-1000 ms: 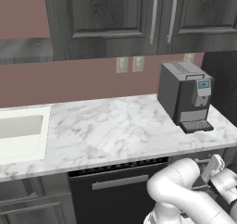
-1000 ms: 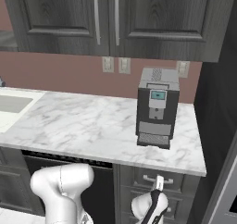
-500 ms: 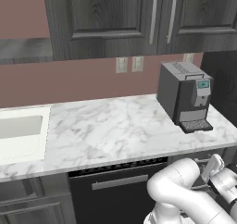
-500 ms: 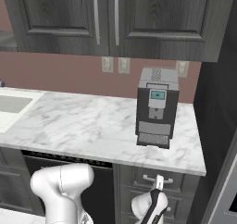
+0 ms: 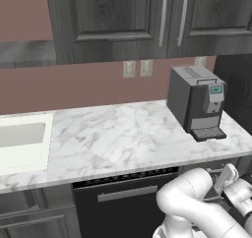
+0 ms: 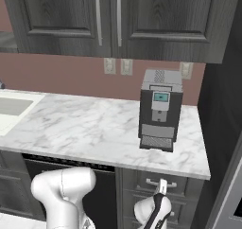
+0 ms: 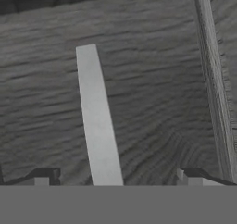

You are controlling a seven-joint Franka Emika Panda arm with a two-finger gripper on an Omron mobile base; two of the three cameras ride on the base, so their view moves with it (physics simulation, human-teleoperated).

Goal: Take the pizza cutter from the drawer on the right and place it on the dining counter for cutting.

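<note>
The gripper (image 7: 115, 183) is spread wide with nothing between its tips, squared up close in front of the dark wood drawer front (image 7: 152, 93), so that the pale bar handle (image 7: 97, 121) runs straight between the two fingers (image 7: 41, 179); that lineup looks meant for pinching the handle and pulling. In the right base view the gripper (image 6: 160, 188) sits right at the handle of the top drawer (image 6: 163, 180), under the marble table (image 6: 85, 128). Above it stands one coffee machine (image 6: 159, 110). The drawer is closed, so the pizza cutter is presumably inside, hidden ahead of the gripper. One handle is lined up.
</note>
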